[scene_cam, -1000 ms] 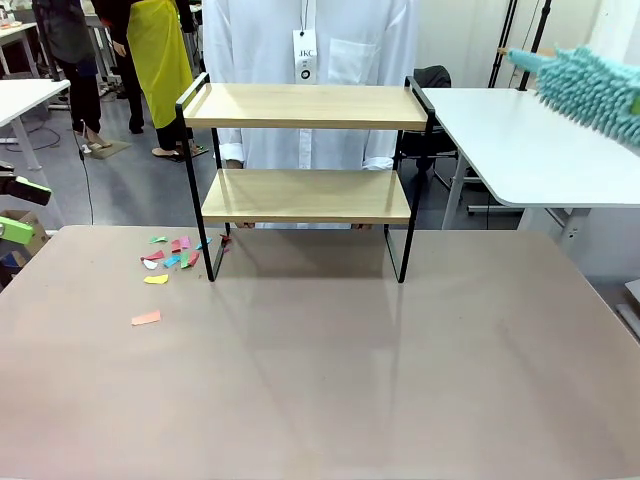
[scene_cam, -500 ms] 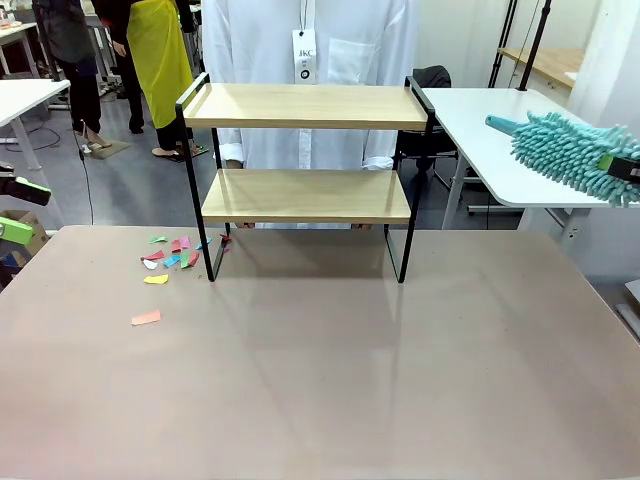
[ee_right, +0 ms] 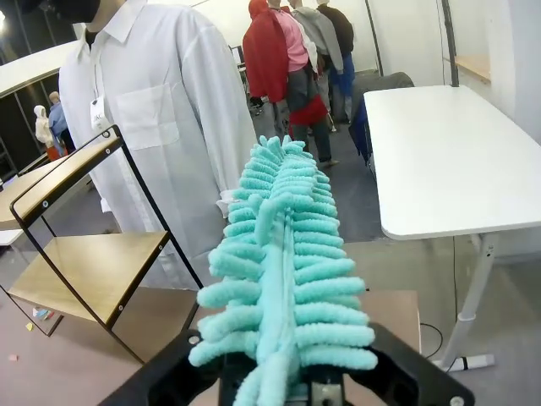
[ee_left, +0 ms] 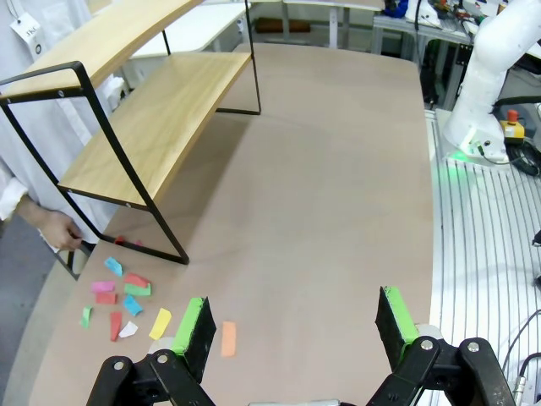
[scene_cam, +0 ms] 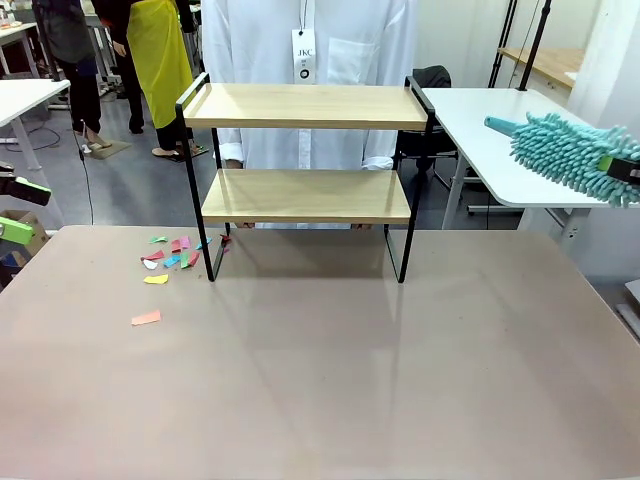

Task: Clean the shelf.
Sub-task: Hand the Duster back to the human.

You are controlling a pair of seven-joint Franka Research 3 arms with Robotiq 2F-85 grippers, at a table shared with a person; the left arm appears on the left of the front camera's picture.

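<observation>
We see shelf [scene_cam: 305, 170] at 12 o'clock on far half of brown table [scene_cam: 320, 370], both wooden boards bare. Coloured paper scraps [scene_cam: 168, 258] lie on table at 10 o'clock, just beside shelf's left legs. Our right gripper [ee_right: 292, 393] clamped on teal fluffy duster [scene_cam: 570, 155], held in air at 2 o'clock, well apart from shelf. Our left gripper [ee_left: 296, 326] jaws apart, nothing between, hovering above table near scraps. Person in white coat [scene_cam: 310, 40] stands behind shelf.
</observation>
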